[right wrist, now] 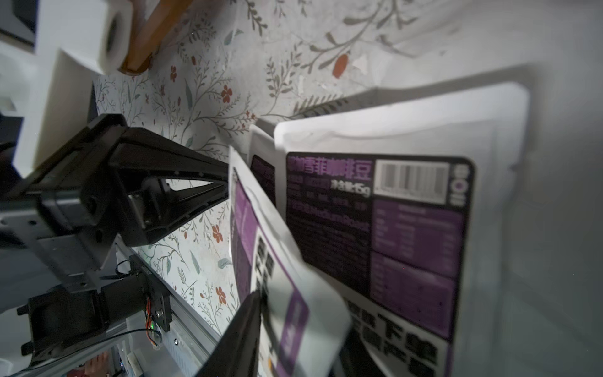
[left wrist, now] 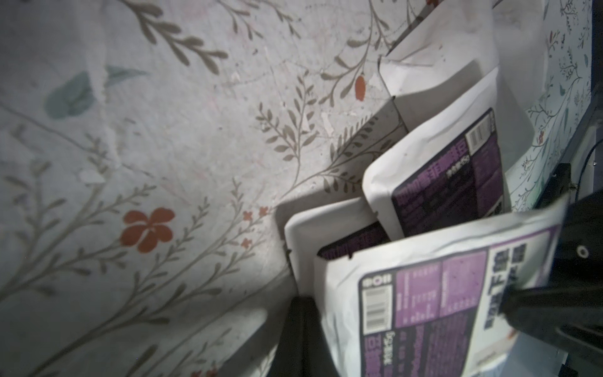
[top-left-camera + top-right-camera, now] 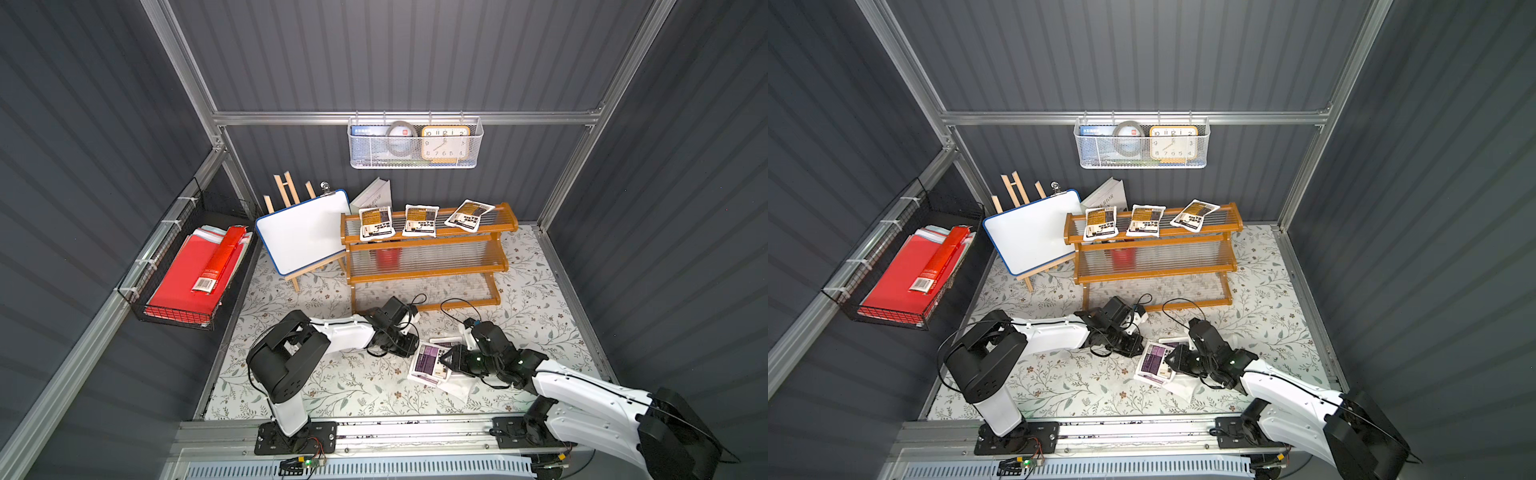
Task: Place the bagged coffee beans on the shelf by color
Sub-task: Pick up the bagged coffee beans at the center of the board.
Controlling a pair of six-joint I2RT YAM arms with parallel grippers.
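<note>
In the top left view the shelf (image 3: 428,274) (image 3: 1154,274) stands right of centre in the frame, against the back wall. Three orange-brown pouches (image 3: 420,220) lie side by side on its top tier, labels up.

Lower in the frame, just right of centre, a pile of purple pouches (image 3: 428,365) lies on the floral tabletop (image 3: 353,386), between the tips of the two arms.

The left end effector (image 3: 409,348) sits at the pile's left side. The right wrist view shows it (image 1: 225,184) pressed together on the edge of the lifted purple pouch (image 1: 261,248), which stands tilted up off the pile.

The right end effector (image 3: 444,358) meets the same pouch from the right of the frame. In the left wrist view one of its fingers (image 2: 538,310) lies across the printed face of that pouch (image 2: 440,293). Its other finger is hidden, so I cannot tell whether it is pinching the pouch or only touching it.

Beside the raised one, a flat purple pouch (image 1: 391,235) lies label up on the pile, and another purple label shows partly covered behind it.
</note>
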